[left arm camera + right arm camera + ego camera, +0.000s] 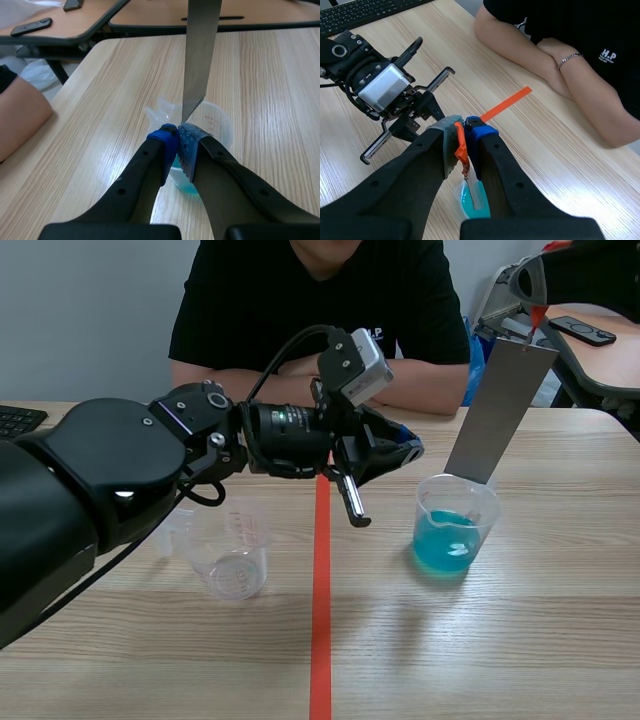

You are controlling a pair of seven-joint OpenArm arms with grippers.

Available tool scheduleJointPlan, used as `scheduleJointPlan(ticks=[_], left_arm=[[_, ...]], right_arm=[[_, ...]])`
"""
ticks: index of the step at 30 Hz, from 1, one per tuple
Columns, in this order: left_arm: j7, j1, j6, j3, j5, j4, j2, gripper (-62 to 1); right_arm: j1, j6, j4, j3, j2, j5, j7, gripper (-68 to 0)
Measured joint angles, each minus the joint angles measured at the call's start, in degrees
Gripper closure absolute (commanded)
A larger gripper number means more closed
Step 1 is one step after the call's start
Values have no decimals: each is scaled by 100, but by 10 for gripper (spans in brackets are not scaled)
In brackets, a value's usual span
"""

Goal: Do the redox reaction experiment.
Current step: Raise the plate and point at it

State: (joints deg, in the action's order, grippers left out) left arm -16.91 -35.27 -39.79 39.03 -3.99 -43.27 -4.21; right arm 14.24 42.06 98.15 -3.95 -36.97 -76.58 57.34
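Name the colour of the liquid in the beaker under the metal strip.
The liquid is turquoise blue; best in scene view.

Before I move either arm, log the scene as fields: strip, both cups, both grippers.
strip: grey flat metal strip, tilted, lower end at beaker mouth; liquid contact unclear
beaker: clear plastic beaker of blue liquid, right of the tape line
cup: empty clear measuring cup, left of the tape line
right gripper: shut on the strip's orange-red top
left gripper: shut, empty, near the beaker

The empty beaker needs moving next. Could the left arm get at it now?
Probably yes: the empty beaker stands in the open beside the left arm. The left end effector is shut and lies past it, so it would have to draw back and open.
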Motion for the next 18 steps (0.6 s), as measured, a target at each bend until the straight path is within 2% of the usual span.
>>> scheduleJointPlan(ticks=[5,18], left_arm=[[-2,0,0,0,2,0,125,-40],[81,-66,0,0,2,0,118,-40]], right_arm=[[0,0,0,0,0,0,0,-15],[0,0,0,0,0,0,0,-15]])
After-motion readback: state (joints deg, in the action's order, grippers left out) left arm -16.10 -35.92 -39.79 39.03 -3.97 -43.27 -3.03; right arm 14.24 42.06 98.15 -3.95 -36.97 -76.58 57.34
